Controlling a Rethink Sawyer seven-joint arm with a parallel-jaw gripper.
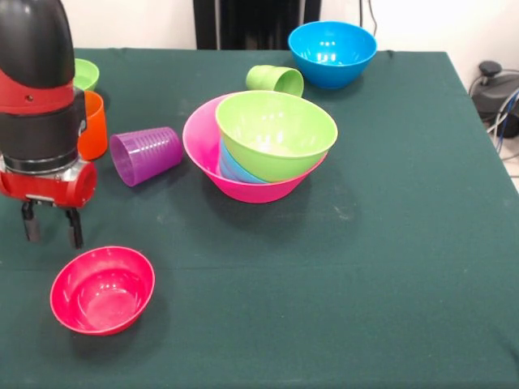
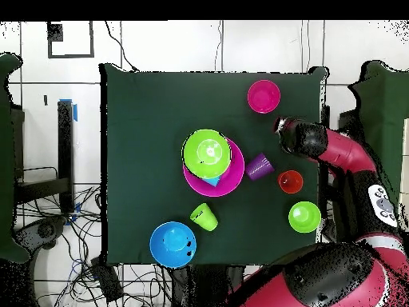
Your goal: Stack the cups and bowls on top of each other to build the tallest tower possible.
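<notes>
The tower is a large pink bowl [image 1: 201, 139] [image 2: 233, 177] holding a light blue piece [image 1: 231, 166] and a tilted green bowl [image 1: 276, 134] [image 2: 207, 153] on top. My gripper [image 1: 53, 232] [image 2: 281, 126] hangs open at the left, just behind a small red bowl [image 1: 103, 289] [image 2: 264, 96], with nothing between its fingers. A purple cup [image 1: 146, 156] [image 2: 258, 167] lies on its side left of the tower. An orange cup [image 1: 94, 128] [image 2: 290, 181] stands partly behind my arm. A light green cup [image 1: 276, 79] [image 2: 204, 217] lies tipped over behind the tower.
A medium blue bowl [image 1: 332, 53] [image 2: 172, 244] stands at the far edge of the green table [image 1: 389, 243]. A small green bowl [image 1: 85, 74] [image 2: 304, 217] sits at the far left behind the orange cup. Cables and equipment lie beyond the table's right edge.
</notes>
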